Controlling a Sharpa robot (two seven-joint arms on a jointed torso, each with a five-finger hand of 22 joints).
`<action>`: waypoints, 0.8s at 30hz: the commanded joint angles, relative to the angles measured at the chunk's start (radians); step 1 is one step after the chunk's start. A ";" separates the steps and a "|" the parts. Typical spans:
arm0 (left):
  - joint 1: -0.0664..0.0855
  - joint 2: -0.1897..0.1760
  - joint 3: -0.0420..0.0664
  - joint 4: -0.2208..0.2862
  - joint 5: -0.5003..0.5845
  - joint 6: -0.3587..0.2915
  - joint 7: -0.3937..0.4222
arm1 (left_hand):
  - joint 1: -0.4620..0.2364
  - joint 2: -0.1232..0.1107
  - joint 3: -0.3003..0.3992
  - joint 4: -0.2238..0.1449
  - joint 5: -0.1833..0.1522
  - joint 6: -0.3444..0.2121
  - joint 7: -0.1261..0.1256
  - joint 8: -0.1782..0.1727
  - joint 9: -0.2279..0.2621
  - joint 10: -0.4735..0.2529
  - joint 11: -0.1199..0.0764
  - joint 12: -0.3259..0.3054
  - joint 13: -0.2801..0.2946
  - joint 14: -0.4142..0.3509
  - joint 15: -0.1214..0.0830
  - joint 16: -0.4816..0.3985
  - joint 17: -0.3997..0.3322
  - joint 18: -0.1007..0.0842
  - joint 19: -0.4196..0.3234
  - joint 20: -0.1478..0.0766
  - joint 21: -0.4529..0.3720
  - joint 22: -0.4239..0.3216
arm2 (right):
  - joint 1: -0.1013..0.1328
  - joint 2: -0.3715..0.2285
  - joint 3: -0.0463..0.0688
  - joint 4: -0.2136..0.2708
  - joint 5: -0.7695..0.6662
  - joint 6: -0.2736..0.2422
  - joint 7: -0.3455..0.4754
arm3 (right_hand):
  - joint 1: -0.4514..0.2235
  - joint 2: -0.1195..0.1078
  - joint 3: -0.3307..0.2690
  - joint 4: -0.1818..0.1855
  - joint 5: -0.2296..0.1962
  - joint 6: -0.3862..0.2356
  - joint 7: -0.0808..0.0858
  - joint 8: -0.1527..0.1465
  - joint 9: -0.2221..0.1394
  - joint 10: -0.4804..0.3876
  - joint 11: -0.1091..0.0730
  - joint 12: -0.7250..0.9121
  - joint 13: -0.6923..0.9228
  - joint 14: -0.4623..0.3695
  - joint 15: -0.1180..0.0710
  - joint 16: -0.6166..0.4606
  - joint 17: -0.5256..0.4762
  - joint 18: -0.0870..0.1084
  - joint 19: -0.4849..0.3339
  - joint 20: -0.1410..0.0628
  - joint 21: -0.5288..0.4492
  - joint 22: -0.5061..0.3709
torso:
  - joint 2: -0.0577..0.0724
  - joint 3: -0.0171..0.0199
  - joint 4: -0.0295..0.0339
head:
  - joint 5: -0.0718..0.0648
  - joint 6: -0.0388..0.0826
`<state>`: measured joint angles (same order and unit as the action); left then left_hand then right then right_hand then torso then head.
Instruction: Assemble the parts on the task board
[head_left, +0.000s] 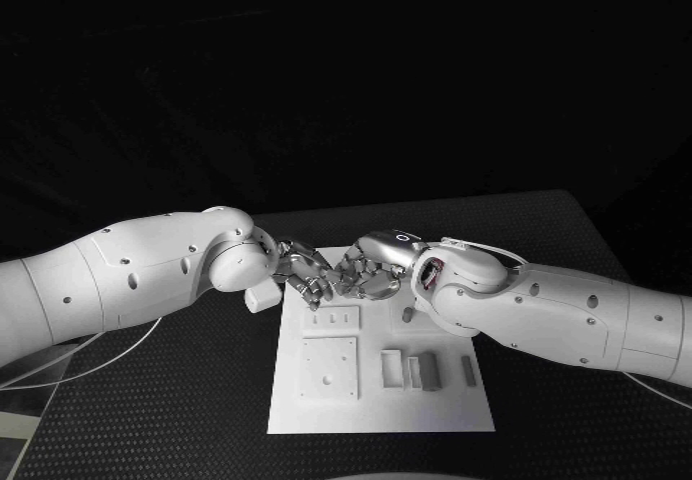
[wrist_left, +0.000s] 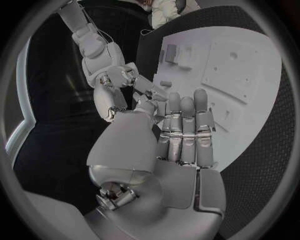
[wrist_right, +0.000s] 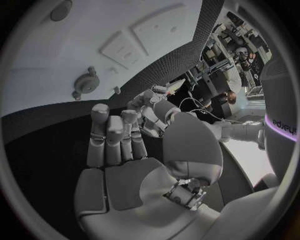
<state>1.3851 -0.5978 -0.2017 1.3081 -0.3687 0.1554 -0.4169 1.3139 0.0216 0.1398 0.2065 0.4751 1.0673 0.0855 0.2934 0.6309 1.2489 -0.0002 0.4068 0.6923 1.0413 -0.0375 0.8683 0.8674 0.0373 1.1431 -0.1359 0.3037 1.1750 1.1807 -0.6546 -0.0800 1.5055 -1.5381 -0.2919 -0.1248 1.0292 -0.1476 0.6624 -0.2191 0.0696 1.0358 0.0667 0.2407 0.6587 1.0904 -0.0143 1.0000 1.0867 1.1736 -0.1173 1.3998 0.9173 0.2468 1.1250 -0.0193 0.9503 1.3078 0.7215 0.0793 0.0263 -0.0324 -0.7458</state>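
Both arms reach in over the far end of the task board (head_left: 433, 415), which lies in the middle of the black surface (head_left: 577, 240). The left hand (head_left: 306, 272) and the right hand (head_left: 372, 275) meet there, fingertips close together above the board's far edge. From the head view, whether either hand pinches anything cannot be told. In the left wrist view the left hand (wrist_left: 181, 135) has its fingers stretched out straight and side by side, the thumb folded across toward them, and the right hand (wrist_left: 128, 80) is near its fingertips. In the right wrist view the right hand (wrist_right: 115, 137) likewise shows its fingers extended upright, close together, with the left hand (wrist_right: 150, 102) just beyond them; no part is plainly visible between the fingers.

On the board, a large square raised plate (head_left: 329, 366) sits at the near left, a smaller rectangular plate (head_left: 335, 319) beyond it, and several upright block-shaped parts (head_left: 410, 370) stand to the right, with a slim part (head_left: 467, 370) beside them.
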 joint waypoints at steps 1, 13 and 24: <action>-0.001 0.002 0.001 0.007 0.018 0.040 0.029 | -0.337 0.042 0.316 -0.393 -0.019 0.011 -0.010 0.024 0.127 0.001 -0.005 0.018 -0.007 -0.003 0.000 0.017 -0.013 0.015 0.010 0.004 -0.008 0.033 | -0.001 0.000 0.000 -0.003 -0.010 0.015 -0.011 | -0.007 0.001 0.000 0.006 0.006 0.026 0.022 0.003 -0.001 0.002 -0.006 0.003 -0.001 0.001 -0.006 0.002 -0.001 0.015 -0.001 -0.007 0.005 0.015 | 0.000 0.0006 0.0001 | -0.001 -0.001; -0.001 -0.006 0.001 0.001 0.019 0.043 0.034 | -0.479 0.072 0.443 -0.490 -0.051 0.018 -0.010 0.013 0.147 0.003 -0.006 0.029 -0.013 0.003 0.000 0.025 -0.023 0.014 0.030 0.001 -0.012 0.051 | -0.003 0.000 0.000 -0.008 -0.003 0.021 -0.013 | -0.023 -0.040 0.001 0.023 0.006 -0.009 0.035 -0.018 -0.009 -0.018 0.006 -0.008 -0.005 -0.016 0.003 -0.011 -0.008 0.015 -0.014 -0.003 -0.010 0.011 | 0.000 0.0006 0.0009 | -0.003 -0.001; -0.001 -0.009 0.001 0.002 -0.004 0.042 0.039 | -0.481 0.074 0.451 -0.493 -0.066 0.018 -0.010 0.012 0.152 0.002 -0.006 0.031 -0.013 0.002 -0.001 0.027 -0.024 0.014 0.030 0.000 -0.014 0.056 | -0.004 -0.008 0.000 -0.015 -0.001 0.008 -0.016 | -0.025 -0.060 0.000 0.036 0.006 -0.039 0.047 -0.035 -0.017 -0.032 0.017 -0.012 -0.006 -0.028 0.014 -0.018 -0.010 0.015 -0.023 0.003 -0.018 0.009 | 0.001 0.0007 0.0008 | -0.002 -0.001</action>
<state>1.3842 -0.6070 -0.2012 1.3075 -0.3630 0.1791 -0.3974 0.8282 0.0872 0.5340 -0.2355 0.4129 1.0773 0.0821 0.3061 0.7814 1.2509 0.0017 0.4335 0.6808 1.0401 -0.0422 0.8912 0.8445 0.0310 1.1671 -0.1338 0.2940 1.2296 1.1771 -0.6618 -0.0801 1.4910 -1.5365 -0.2836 -0.1361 1.0043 -0.1992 0.6638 -0.1902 0.0738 0.9990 0.1097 0.2087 0.6432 1.0631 0.0017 0.9914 1.0823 1.1494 -0.1086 1.3882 0.9079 0.2474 1.1063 -0.0195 0.9383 1.3078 0.7221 0.0797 0.0268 -0.0346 -0.7466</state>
